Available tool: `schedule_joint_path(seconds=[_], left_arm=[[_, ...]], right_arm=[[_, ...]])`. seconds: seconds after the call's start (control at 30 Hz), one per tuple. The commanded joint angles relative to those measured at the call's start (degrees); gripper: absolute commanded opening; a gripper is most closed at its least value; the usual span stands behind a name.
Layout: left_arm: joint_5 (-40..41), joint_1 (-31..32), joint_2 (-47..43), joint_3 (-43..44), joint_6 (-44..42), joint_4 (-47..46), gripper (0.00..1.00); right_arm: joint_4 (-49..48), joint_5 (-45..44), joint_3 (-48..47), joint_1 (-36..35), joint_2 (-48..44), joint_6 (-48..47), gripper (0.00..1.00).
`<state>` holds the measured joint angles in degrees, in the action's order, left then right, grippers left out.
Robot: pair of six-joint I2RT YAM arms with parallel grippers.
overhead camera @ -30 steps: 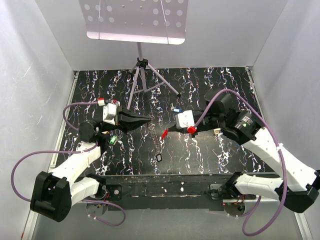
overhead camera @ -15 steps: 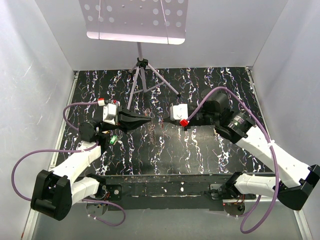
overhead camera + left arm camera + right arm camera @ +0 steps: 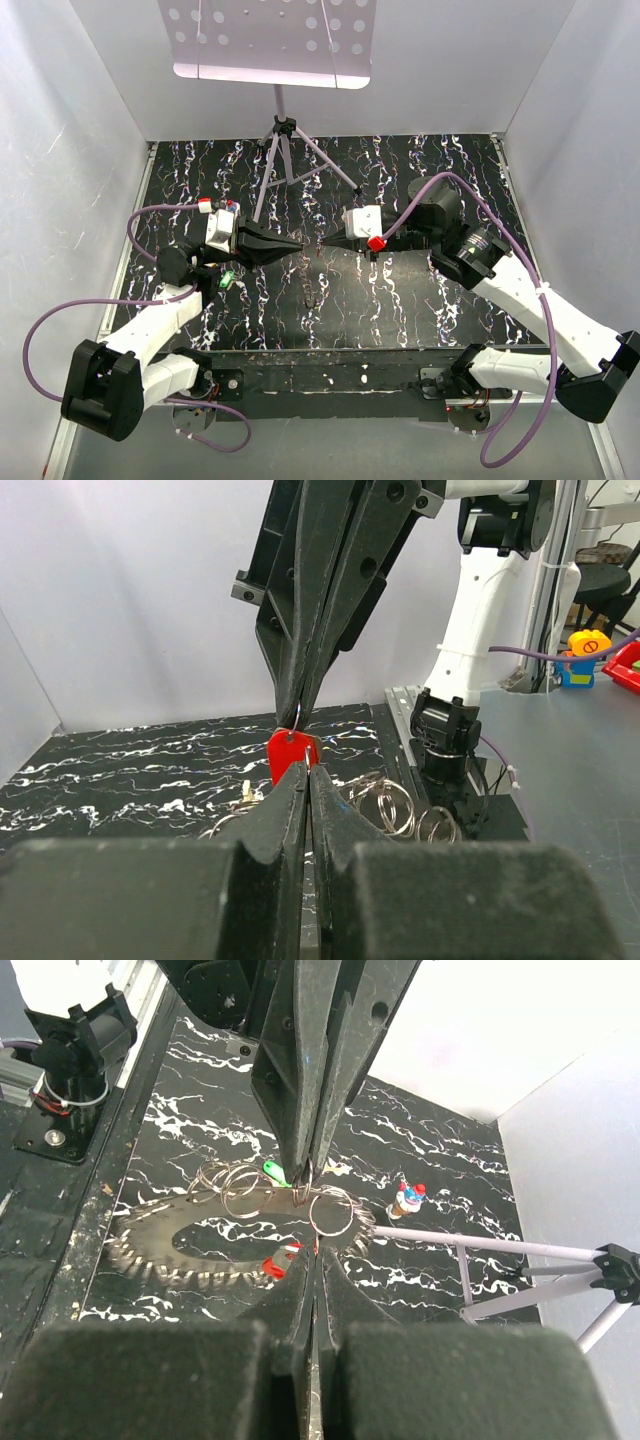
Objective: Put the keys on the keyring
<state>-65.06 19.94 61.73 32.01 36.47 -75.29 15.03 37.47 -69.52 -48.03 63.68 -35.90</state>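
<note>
My left gripper (image 3: pixel 296 246) is shut, pinching a small split ring of the keyring (image 3: pixel 190 1245). The keyring is a large toothed grey ring and hangs below the tips. It shows only faintly in the top view (image 3: pixel 314 290). My right gripper (image 3: pixel 326 246) is shut on a red key (image 3: pixel 292 756) and meets the left gripper tip to tip. In the right wrist view the red key (image 3: pixel 280 1260) sits just left of my right fingertips (image 3: pixel 330 1278). A green key (image 3: pixel 278 1172) lies by the left arm; it also shows in the top view (image 3: pixel 226 280).
A music stand's tripod (image 3: pixel 285 150) stands at the back centre, with one leg (image 3: pixel 470 1245) close by in the right wrist view. Loose split rings (image 3: pixel 385 805) hang at the keyring. A small cream piece with a red and blue top (image 3: pixel 405 1200) lies on the black marbled table (image 3: pixel 420 300).
My right gripper has moved left and slightly back with the red key, up to the left gripper's tips. The left arm has barely moved.
</note>
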Motion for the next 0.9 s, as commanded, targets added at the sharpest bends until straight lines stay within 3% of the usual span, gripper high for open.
schedule_joint_path(seconds=[0.0,0.63,0.87], left_arm=[[-0.1,-0.1,-1.5,1.1,1.6,-8.9,0.00],[0.4,0.3,-2.1,1.1,1.7,-8.4,0.00],[0.2,0.3,-2.6,1.0,1.9,-8.6,0.00]], right_arm=[[-4.6,2.2,0.6,-0.1,-1.4,1.5,0.01],[-8.0,4.7,1.7,-0.7,-0.8,7.3,0.01],[-4.3,4.5,0.4,-0.7,-0.4,8.0,0.01]])
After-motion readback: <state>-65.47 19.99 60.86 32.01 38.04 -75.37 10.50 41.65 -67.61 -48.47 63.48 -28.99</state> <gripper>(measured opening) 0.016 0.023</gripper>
